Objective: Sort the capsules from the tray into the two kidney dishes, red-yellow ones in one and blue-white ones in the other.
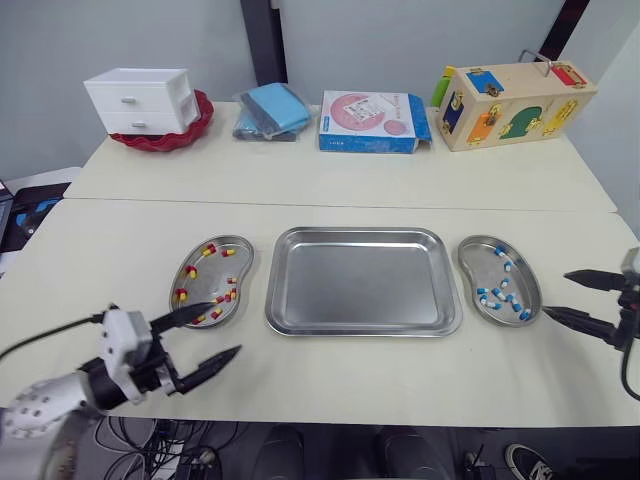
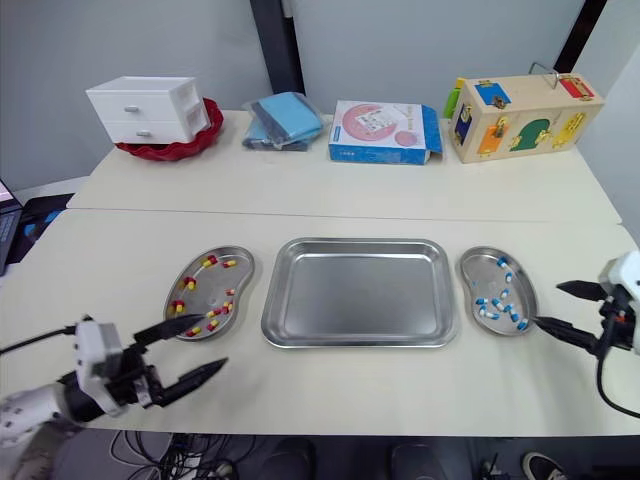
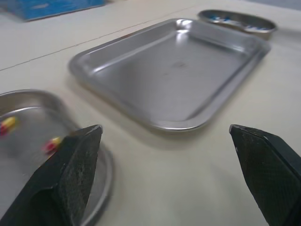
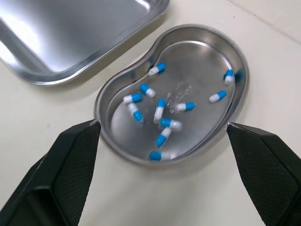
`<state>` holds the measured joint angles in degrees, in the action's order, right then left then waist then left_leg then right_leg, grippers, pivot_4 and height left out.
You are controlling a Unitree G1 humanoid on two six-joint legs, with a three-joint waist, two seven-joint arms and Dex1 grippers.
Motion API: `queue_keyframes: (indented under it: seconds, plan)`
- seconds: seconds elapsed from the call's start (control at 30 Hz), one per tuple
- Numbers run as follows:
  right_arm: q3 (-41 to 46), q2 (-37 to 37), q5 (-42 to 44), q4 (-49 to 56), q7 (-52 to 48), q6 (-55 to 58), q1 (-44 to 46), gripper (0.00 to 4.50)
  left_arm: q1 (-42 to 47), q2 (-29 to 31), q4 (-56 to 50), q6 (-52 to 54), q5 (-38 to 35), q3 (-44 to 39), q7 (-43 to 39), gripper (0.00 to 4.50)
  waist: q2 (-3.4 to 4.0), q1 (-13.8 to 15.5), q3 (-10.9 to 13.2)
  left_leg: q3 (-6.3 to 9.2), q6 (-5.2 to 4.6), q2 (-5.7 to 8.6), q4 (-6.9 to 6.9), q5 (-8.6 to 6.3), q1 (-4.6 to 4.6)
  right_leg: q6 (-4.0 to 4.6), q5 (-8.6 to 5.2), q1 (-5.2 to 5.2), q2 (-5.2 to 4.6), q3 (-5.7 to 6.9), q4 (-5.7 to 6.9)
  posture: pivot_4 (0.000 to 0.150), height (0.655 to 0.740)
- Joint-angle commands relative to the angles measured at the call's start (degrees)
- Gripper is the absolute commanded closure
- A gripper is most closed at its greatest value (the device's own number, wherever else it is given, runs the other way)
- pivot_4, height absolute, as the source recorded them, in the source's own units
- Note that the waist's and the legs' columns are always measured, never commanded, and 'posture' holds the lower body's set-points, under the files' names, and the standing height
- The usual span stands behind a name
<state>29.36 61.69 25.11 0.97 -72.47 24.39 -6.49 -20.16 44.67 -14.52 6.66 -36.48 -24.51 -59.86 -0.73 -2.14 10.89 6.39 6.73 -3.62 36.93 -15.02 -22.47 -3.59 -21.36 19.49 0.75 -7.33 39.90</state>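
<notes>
Centrally, the steel tray (image 1: 362, 285) lies empty. Red-yellow capsules (image 1: 208, 250) lie in the kidney dish (image 1: 246, 262) at nine o'clock, blue-white capsules (image 1: 505, 283) in the second kidney dish (image 1: 478, 262) at three. The left gripper (image 1: 225, 328) and right gripper (image 1: 556, 293) hover nearby, fingers spread and holding nothing. A stray finger could clip a rim and scatter capsules over the cream table (image 1: 330, 385). White drawers (image 1: 140, 100) stand at eleven.

The tray (image 1: 360, 285) lies between the left kidney dish (image 1: 212, 276) and right kidney dish (image 1: 477, 268).

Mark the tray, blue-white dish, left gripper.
tray (image 1: 360, 285): left eye view, bare middle of its floor.
blue-white dish (image 4: 197, 56): right wrist view, bare patch of its floor.
left gripper (image 1: 228, 327): left eye view, midway between fingertips.
</notes>
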Motion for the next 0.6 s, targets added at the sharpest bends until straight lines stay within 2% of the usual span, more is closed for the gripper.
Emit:
queue_keyframes:
  seconds: [0.03,0.17,0.3,0.47,0.6]
  plan:
    - [1.8,3.1,-1.0,-2.8,-4.9,-4.1,-1.4,0.03,0.5,5.8,5.6,6.6,-1.3,-8.1,0.2,0.0,0.03,-0.1,0.0,0.0,0.0,0.0,-0.01,0.0,0.02,0.0,0.0,0.01,0.0,0.01,0.01,0.15,0.74]
    - [2.0,4.8,-2.5,-6.0,-6.8,-6.8,-2.2,0.03,2.4,15.1,16.4,10.1,2.8,-10.0,-4.7,0.0,0.06,-0.6,0.0,-0.03,0.0,0.0,-0.02,0.0,0.01,0.0,-0.01,0.01,0.0,-0.02,-0.02,0.15,0.74]
    - [0.9,5.6,-5.3,-9.4,-6.9,-11.0,-2.4,0.03,10.2,24.7,28.4,11.4,7.6,-4.7,-10.0,0.0,0.11,-0.6,0.1,-0.02,0.01,0.02,-0.04,0.0,0.01,0.0,-0.01,0.08,0.01,0.01,-0.01,0.15,0.74]
    - [0.6,4.7,-5.5,-9.6,-5.9,-12.2,-1.7,0.03,21.1,27.4,40.7,6.4,14.9,2.3,-10.9,0.0,0.44,-1.2,0.3,-0.09,0.01,0.01,-0.13,0.0,-0.04,0.0,-0.01,0.17,0.0,-0.02,-0.01,0.15,0.74]
    - [1.0,4.0,-5.5,-9.5,-5.0,-12.4,-1.8,0.03,24.6,26.9,43.3,6.2,15.9,4.0,-13.2,0.0,0.51,-1.9,0.4,-0.1,0.01,-0.03,-0.22,0.0,-0.21,0.05,-0.04,0.39,0.04,-0.02,0.02,0.15,0.74]
